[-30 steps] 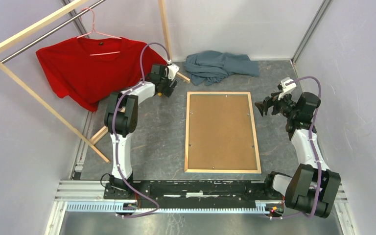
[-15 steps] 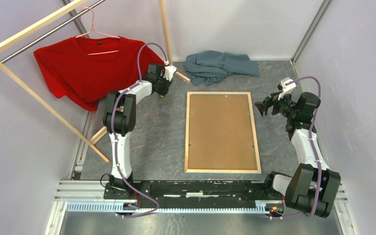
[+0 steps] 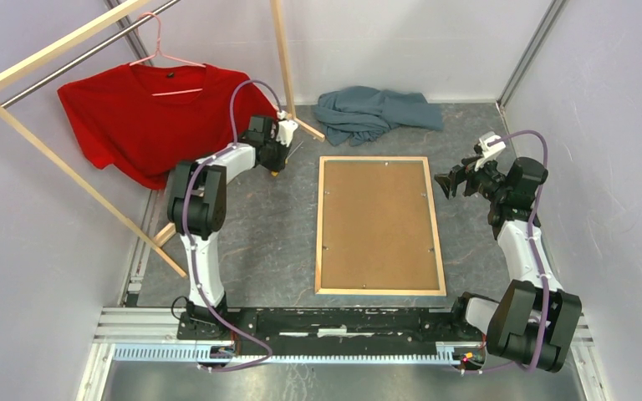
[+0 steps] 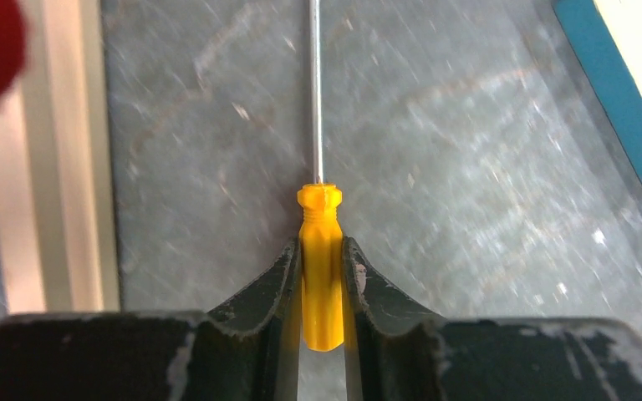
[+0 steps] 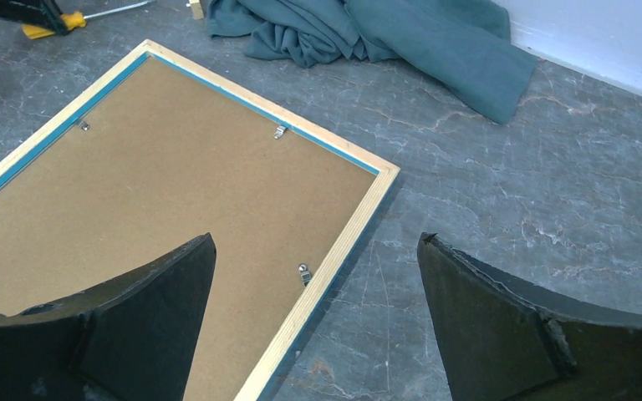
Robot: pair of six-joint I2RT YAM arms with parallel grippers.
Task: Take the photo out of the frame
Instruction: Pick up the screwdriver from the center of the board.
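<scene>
While the frame [image 3: 320,225] lies face down at the middle of the table [image 3: 259,251], pale wood back edges up, the photo cannot be seen. It is judged to sit beneath the brown backing board [image 3: 379,224] that fills the frame's opening. Small metal clips [image 5: 280,131] along the inner edges bear on the board. Those that show appear engaged, though they are too small to be certain.

**Step in hand: tool pick-up.** The left gripper [image 4: 321,246] is off the frame's far left corner, with its jaws clamped on the yellow handle of a screwdriver [image 4: 319,205]. The thin steel shaft points away from the wrist. Whether the tool is off the table surface cannot be told.

The right gripper [image 5: 316,238] hovers just beyond the frame's far right corner, jaws spread wide and holding nothing.

**Next move, as judged:**
1. Carry the screwdriver to a clip on the near-most reachable edge, likely the left or far side.
2. Present the blade at a shallow angle so the tip catches the clip tab, not the board.
3. Release every clip before lifting the board.

**Surroundings.** A crumpled teal cloth [image 3: 376,113] lies beyond the far edge. A red T-shirt [image 3: 150,117] hangs on a wooden rack [image 3: 67,167] at far left, near the left arm.
</scene>
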